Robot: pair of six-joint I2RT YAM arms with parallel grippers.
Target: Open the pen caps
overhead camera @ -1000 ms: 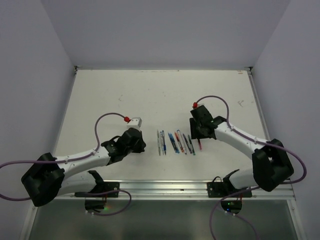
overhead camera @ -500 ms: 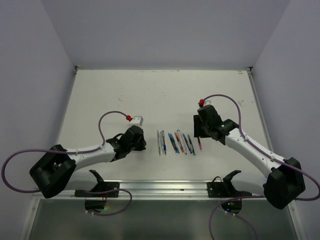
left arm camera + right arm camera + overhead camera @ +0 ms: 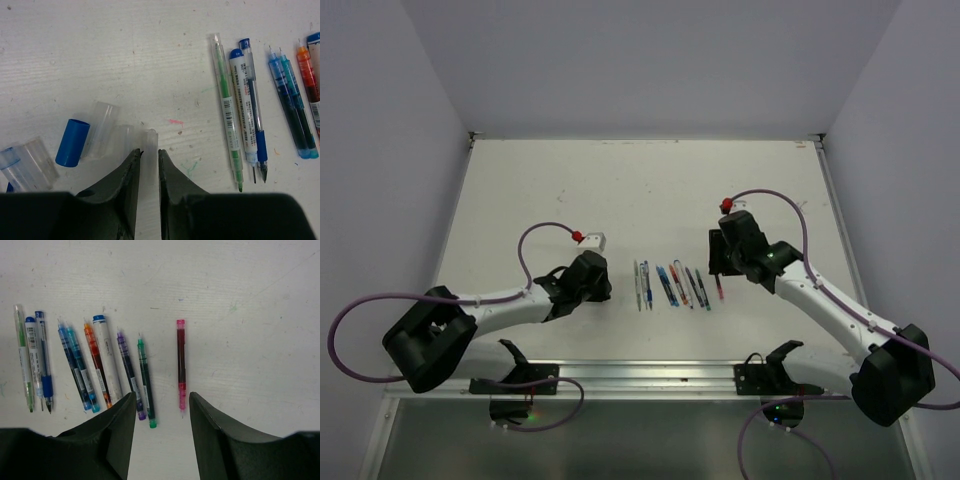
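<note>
Two white-and-black arms extend from the near edge of the table (image 3: 620,190) at the bottom of the overhead view, the left one lying low toward centre-left and the right one stretched to centre-right. At the bottom of its wrist view, the left tool (image 3: 150,153) shows dark fingers a narrow slot apart, with a clear cap (image 3: 150,140) lying at the slot's mouth. Whether the fingers pinch it or merely flank it cannot be told. The other loose pen caps (image 3: 102,127) lie on the table to the left of it: two more clear ones close by, a blue cap (image 3: 72,142) tilted beside them, and further clear ones at the lower-left edge of the frame. A green pen (image 3: 227,110) and its neighbours lie at the right of that view. The right tool (image 3: 162,402) has its fingers wide apart with nothing between them. A pink pen (image 3: 181,362) lies alone just above the gap, and the row of pens (image 3: 85,365) fans out to the left. A purple cable (image 3: 545,232) with a red plug (image 3: 575,237) loops above the left wrist. Beyond it, scuffed white table runs to the far wall.
</note>
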